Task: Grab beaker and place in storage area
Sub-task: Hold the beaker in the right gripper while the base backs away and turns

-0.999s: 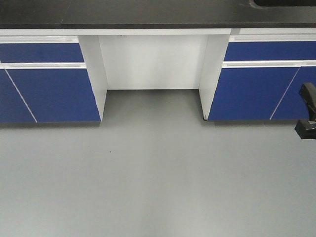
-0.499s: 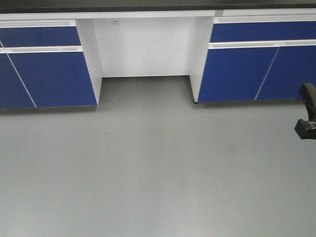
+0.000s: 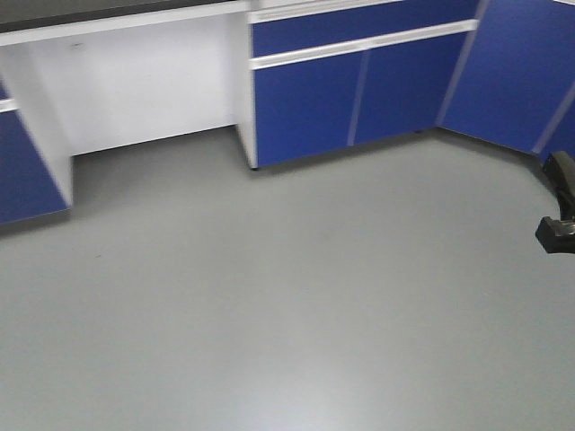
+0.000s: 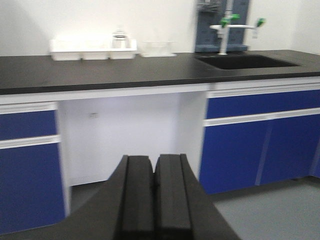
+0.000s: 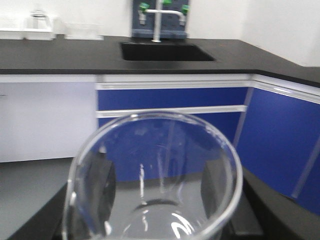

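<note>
The clear glass beaker (image 5: 150, 150) fills the lower half of the right wrist view, its round rim towards the camera. My right gripper (image 5: 157, 186) is shut on the beaker, with a dark finger (image 5: 102, 187) showing through the glass on each side. A black part of my right arm (image 3: 559, 211) shows at the right edge of the front view. My left gripper (image 4: 154, 165) is shut and empty, held in the air facing the cabinets. The storage area is out of view.
A black benchtop (image 4: 100, 70) carries white tubs (image 4: 92, 48), a sink (image 4: 245, 61) and a tap (image 4: 225, 30). Below it are blue cabinets (image 3: 350, 81) and a white knee recess (image 3: 135, 81). Grey floor (image 3: 269, 296) lies ahead. More blue cabinets (image 3: 521, 72) angle in at the right.
The front view has pulled back from the bench and swung right. The recess has slid left and the angled cabinets have come into view at the right. The right arm part holds its place in the frame.
</note>
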### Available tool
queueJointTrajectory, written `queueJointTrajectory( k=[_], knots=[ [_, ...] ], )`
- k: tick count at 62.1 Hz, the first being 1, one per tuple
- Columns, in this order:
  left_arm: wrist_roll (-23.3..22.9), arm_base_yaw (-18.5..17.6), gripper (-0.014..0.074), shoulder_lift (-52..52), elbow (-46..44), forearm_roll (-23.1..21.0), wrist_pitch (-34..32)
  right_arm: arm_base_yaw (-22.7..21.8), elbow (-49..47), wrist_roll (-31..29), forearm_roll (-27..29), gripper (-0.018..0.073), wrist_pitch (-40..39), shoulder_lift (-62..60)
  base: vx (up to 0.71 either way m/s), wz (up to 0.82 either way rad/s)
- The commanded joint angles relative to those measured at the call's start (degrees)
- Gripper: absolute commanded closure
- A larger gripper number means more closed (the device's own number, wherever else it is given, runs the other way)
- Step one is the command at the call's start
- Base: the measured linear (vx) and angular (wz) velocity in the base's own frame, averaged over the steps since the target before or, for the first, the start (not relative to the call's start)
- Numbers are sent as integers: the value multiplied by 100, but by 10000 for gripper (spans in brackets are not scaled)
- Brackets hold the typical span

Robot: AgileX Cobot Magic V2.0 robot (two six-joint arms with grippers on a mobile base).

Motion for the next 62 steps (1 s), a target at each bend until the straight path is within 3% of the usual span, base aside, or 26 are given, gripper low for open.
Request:
queueJointTrajectory(
  k=[1, 62],
  knots=[
    [-37, -36, 605, -109, 125, -32, -482, -10, -169, -13, -21, 567, -372, -20, -6, -71],
    [-37, -36, 605, -109, 125, -32, -482, -10, -169, -13, -21, 567, -378, -20, 8, -84]
  ],
)
